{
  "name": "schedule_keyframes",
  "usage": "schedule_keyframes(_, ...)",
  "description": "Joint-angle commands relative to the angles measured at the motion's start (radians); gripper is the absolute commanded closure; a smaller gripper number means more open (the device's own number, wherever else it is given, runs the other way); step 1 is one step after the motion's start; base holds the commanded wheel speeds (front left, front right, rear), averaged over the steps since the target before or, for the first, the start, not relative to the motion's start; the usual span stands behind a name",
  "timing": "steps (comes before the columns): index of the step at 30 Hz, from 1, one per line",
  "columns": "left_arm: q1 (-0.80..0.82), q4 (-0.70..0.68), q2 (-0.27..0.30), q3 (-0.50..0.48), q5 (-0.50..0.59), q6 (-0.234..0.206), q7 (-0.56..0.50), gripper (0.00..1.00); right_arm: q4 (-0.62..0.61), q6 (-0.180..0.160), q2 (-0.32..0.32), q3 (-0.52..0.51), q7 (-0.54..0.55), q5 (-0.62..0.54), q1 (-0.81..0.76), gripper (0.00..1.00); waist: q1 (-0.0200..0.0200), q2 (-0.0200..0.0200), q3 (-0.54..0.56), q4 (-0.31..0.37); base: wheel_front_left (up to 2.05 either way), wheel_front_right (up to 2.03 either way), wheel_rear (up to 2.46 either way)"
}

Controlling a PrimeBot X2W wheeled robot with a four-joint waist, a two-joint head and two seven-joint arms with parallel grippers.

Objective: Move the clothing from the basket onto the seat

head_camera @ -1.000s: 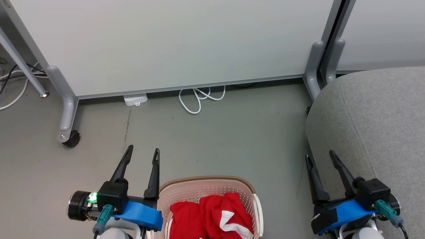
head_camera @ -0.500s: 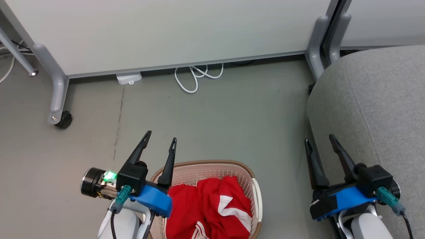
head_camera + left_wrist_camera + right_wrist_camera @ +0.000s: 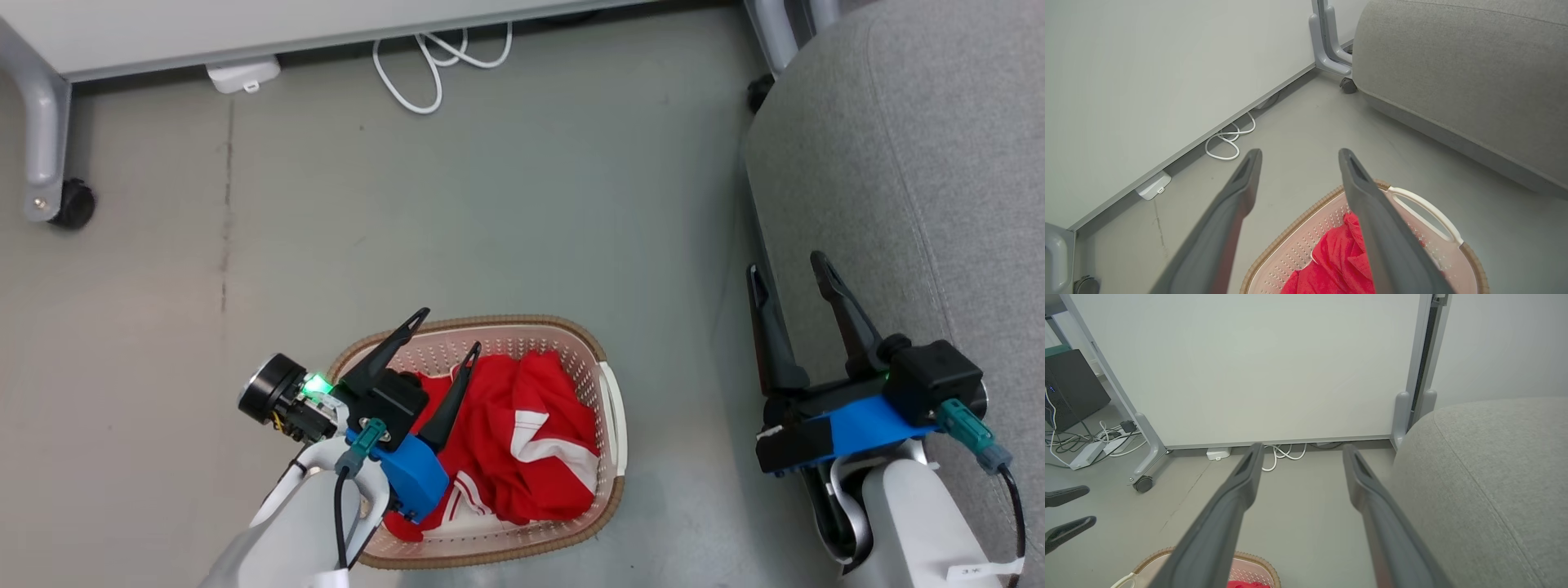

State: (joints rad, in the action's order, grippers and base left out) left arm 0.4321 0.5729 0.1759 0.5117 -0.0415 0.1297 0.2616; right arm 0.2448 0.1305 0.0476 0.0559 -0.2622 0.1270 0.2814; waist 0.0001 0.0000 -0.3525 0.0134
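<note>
Our left tool point(image 3: 450, 328) hangs over the red clothing point(image 3: 531, 425) in the basket point(image 3: 522, 321), jaws apart; our right tool point(image 3: 784, 263), also spread, sits beside the seat point(image 3: 898, 163).

The grey floor point(image 3: 522, 204) bears the basket point(image 3: 531, 322); beyond the basket lie a coiled white cable point(image 3: 424, 110) and a white adapter point(image 3: 242, 74).

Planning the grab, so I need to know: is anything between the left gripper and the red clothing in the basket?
Nothing visible. The open left gripper hovers over the basket, and the clothing lies uncovered inside it, with no lid or other object over it.
</note>
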Motion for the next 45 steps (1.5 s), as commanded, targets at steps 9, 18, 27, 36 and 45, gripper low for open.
schedule_keyframes(9, 0.12, 0.137, 0.06, 0.177, -0.061, 0.001, 0.005, 0.0, -0.023, 0.0, 0.005, 0.017, -0.004, 0.012, 0.088, 0.0, -0.0001, 0.0, -0.161, 0.061, 0.0, 0.0, 0.0)
schedule_keyframes(18, 0.201, 0.287, 0.09, 0.343, -0.102, 0.001, 0.005, 0.0, -0.045, 0.0, 0.005, 0.013, -0.004, 0.0, 0.141, 0.0, -0.0001, 0.0, -0.27, 0.091, 0.0, 0.0, 0.0)
schedule_keyframes(27, 0.306, 0.417, 0.099, 0.478, -0.144, 0.001, 0.005, 0.0, -0.078, 0.0, 0.004, 0.011, -0.004, -0.012, 0.198, 0.0, -0.0001, 0.0, -0.393, 0.111, 0.0, 0.0, 0.0)
schedule_keyframes(36, 0.428, 0.544, 0.099, 0.62, -0.16, 0.001, 0.005, 0.0, -0.11, 0.0, 0.004, 0.009, -0.004, -0.034, 0.254, 0.0, -0.0001, 0.0, -0.513, 0.116, 0.0, 0.0, 0.0)
schedule_keyframes(45, 0.514, 0.657, 0.112, 0.728, -0.203, 0.001, -0.042, 0.0, -0.14, 0.0, 0.004, 0.012, -0.004, -0.035, 0.287, 0.0, -0.0001, 0.0, -0.601, 0.146, 0.0, 0.0, 0.0)
